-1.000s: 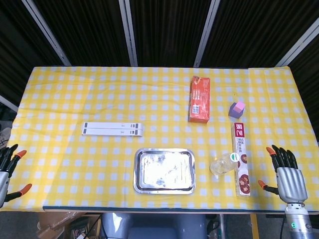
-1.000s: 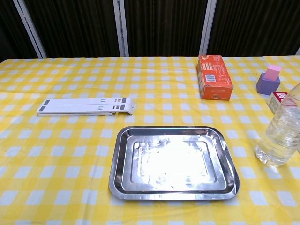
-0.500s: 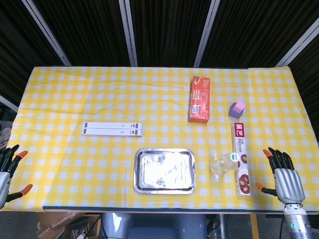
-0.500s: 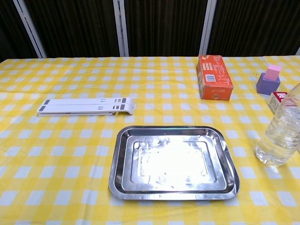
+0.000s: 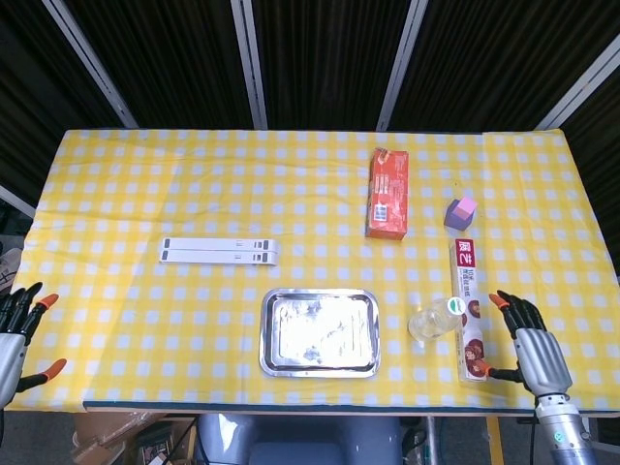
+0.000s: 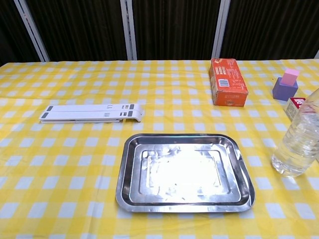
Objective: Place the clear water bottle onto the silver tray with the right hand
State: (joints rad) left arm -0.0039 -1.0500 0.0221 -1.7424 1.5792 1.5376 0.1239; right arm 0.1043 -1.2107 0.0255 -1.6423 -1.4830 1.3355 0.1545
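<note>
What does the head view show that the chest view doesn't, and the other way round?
Only the head view shows the right hand and left hand, both open at the table's near corners, and the whole long red box beside the bottle. The chest view adds nothing new, but shows the bottle standing upright, clear of the tray. Both show bottle, tray, orange box, purple block and white stand.
</note>
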